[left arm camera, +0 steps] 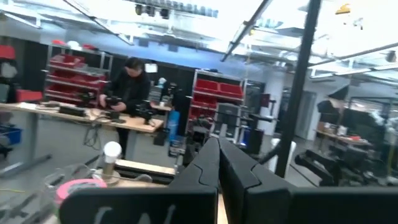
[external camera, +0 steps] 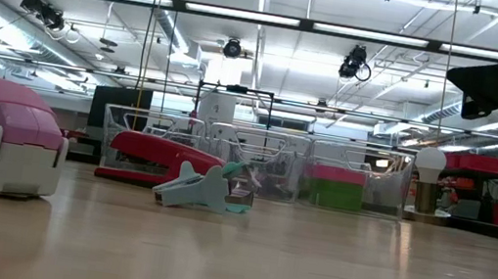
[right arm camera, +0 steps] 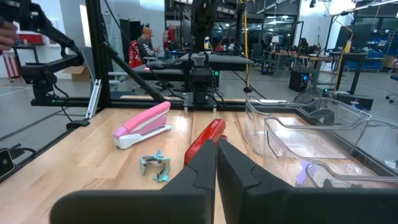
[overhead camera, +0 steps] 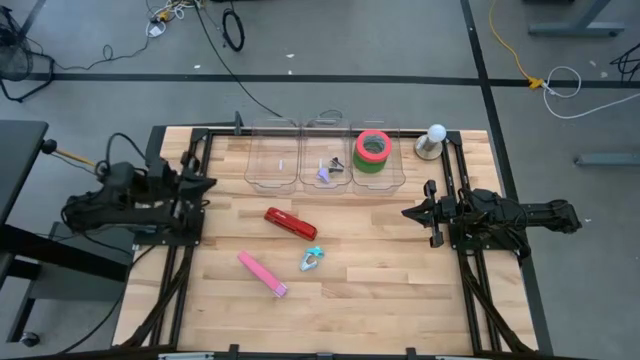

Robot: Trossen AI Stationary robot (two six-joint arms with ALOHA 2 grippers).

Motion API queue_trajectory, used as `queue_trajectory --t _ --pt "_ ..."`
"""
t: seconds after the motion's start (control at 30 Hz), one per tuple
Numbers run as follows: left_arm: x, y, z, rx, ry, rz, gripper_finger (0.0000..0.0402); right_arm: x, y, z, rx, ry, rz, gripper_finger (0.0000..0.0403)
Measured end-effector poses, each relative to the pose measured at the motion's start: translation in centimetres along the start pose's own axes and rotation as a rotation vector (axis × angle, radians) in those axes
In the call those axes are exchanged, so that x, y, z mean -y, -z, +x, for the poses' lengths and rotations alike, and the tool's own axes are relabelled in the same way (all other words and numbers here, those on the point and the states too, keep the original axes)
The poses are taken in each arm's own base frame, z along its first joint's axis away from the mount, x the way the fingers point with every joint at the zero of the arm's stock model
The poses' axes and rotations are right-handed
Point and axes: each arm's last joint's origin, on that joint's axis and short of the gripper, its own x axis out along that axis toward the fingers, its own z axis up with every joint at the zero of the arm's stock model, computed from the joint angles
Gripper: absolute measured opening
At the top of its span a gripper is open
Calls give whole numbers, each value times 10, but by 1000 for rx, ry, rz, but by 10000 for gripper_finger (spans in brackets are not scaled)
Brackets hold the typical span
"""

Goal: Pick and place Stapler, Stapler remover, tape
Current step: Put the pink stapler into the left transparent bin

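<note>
Red stapler (overhead camera: 290,222) lying mid-worktop (overhead camera: 400,270), well apart from both closed pincers, left (overhead camera: 207,183), right (overhead camera: 408,212), gripping nothing; bin contents blurring.

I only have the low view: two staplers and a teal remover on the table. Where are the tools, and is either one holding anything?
Observer: From above, the left tool sits at the table's left edge, shut and empty.
Operator: And the right one?
Observer: The right tool is at the right edge, also shut and empty.
Operator: Which bin has the tape?
Observer: The tape, red roll stacked on green, is in the rightmost clear bin. The middle bin holds a small purple and grey item that I cannot identify.
</note>
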Motion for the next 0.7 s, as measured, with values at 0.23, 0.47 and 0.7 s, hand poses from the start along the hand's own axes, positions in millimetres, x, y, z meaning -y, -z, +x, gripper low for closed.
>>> queue_trajectory --t 0.23,0.47,0.7 --pt "7 -42 18 17 -34 35 3 0 0 0 0 0 0 18" --pt "17 -83 41 31 -8 107 3 0 0 0 0 0 0 18" --pt "24 -126 56 -2 -46 61 3 0 0 0 0 0 0 18"
